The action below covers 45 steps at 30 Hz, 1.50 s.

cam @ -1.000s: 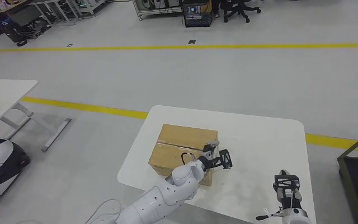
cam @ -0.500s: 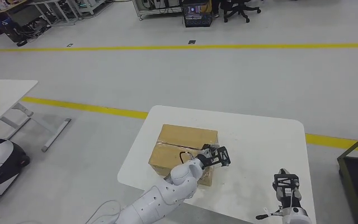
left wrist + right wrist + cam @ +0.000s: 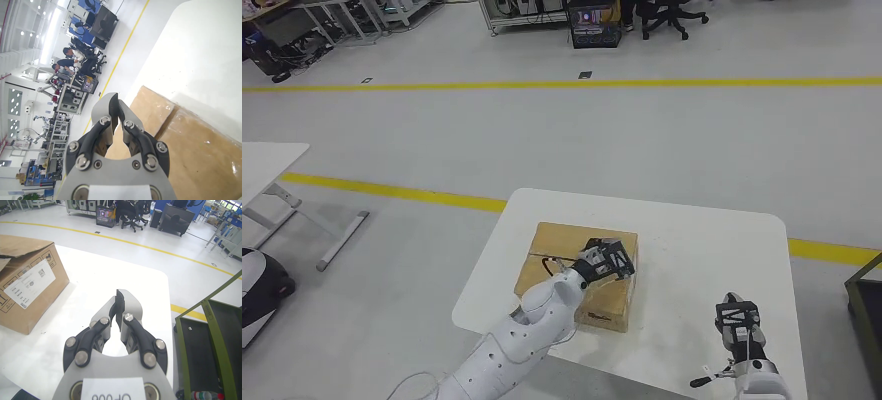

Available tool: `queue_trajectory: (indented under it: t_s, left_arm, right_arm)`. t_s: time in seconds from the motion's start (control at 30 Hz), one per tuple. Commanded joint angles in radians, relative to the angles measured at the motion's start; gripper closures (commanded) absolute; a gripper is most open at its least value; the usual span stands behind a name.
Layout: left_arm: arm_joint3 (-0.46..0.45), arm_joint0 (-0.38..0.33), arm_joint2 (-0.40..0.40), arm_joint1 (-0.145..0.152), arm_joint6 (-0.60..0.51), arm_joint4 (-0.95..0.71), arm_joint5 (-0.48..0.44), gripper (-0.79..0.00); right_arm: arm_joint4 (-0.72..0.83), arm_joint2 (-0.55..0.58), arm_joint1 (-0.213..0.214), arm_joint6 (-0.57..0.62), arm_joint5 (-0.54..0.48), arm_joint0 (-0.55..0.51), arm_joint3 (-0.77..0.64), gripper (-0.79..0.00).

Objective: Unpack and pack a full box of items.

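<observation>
Top view: the cardboard box (image 3: 572, 305) sits on the left half of the white table (image 3: 702, 250). The left gripper (image 3: 610, 258) is above the box's top, near its far right corner. The left wrist view shows its fingers pressed together, holding nothing. The right gripper (image 3: 118, 296) hangs over bare table, well to the box's right, and is likewise closed and empty.

Left gripper (image 3: 116, 98), right gripper (image 3: 118, 294): fingers (image 3: 121, 301) together.
</observation>
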Motion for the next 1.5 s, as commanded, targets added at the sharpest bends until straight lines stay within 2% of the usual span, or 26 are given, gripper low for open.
queue_trajectory:
  t_s: [0.0,0.17,0.33,0.67,0.9,1.1,1.3,1.47]
  left_arm:
    - [-0.036,0.02,-0.037,0.006,0.004,-0.023,-0.021,0.0]
    - [-0.132,0.065,-0.133,0.019,0.014,-0.099,-0.071,0.0]
    - [-0.187,0.082,-0.225,0.034,0.027,-0.162,-0.177,0.0]
    - [-0.2,0.095,-0.347,0.052,0.052,-0.216,-0.248,0.0]
    - [-0.211,0.076,-0.418,0.066,0.066,-0.203,-0.297,0.0]
    - [-0.195,0.068,-0.469,0.074,0.066,-0.197,-0.298,0.0]
    - [-0.157,0.057,-0.492,0.08,0.064,-0.17,-0.267,0.0]
    - [-0.162,0.055,-0.504,0.084,0.066,-0.143,-0.254,0.0]
  right_arm:
    - [0.01,-0.007,-0.001,-0.005,-0.008,0.008,0.0,0.0]
    - [0.018,-0.024,-0.003,-0.008,-0.032,0.03,-0.011,0.0]
    - [0.011,-0.035,-0.004,0.002,-0.053,0.048,-0.025,0.0]
    - [0.056,-0.08,-0.009,-0.004,-0.143,0.109,-0.033,0.0]
    - [0.11,-0.236,-0.039,0.002,-0.23,0.253,0.133,0.0]
    - [0.126,-0.362,-0.075,0.002,-0.24,0.36,0.285,0.0]
    - [0.142,-0.417,-0.099,0.042,-0.238,0.438,0.425,0.0]
    - [0.116,-0.452,-0.113,0.07,-0.221,0.472,0.459,0.0]
